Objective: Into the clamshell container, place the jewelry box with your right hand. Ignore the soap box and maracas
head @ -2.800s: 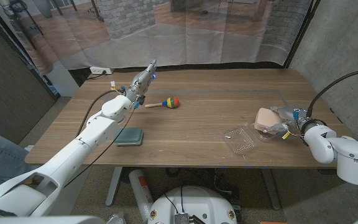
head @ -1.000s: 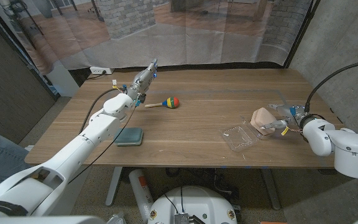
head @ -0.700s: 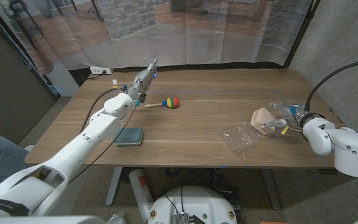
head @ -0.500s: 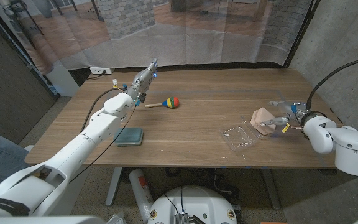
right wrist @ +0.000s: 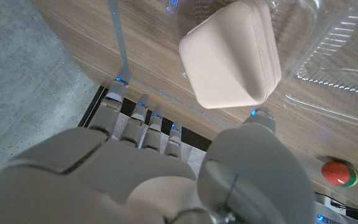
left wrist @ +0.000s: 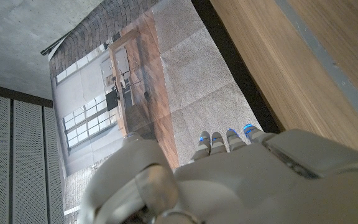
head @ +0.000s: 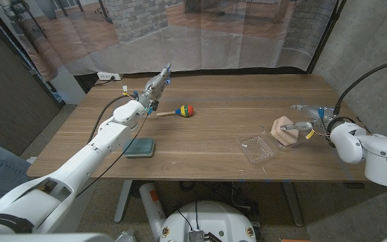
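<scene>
1. The pale pink jewelry box [head: 285,130] sits in the clear clamshell container [head: 262,149] at the right side of the wooden surface [head: 220,134], in the tray half nearer the right hand; the container's other half lies open toward the middle of the surface.
2. The right hand [head: 308,119] hovers just beside the box with its fingers spread apart, gripping nothing; in the right wrist view, a thumb tip [right wrist: 258,114] sits close under the box [right wrist: 230,55], though whether it touches cannot be told.
3. The left hand [head: 155,86] is raised over the far left of the surface, fingers extended straight, holding nothing.
4. A maraca [head: 177,111] with a striped head lies near the left hand, and a teal soap box [head: 140,147] lies closer to the front edge.
</scene>
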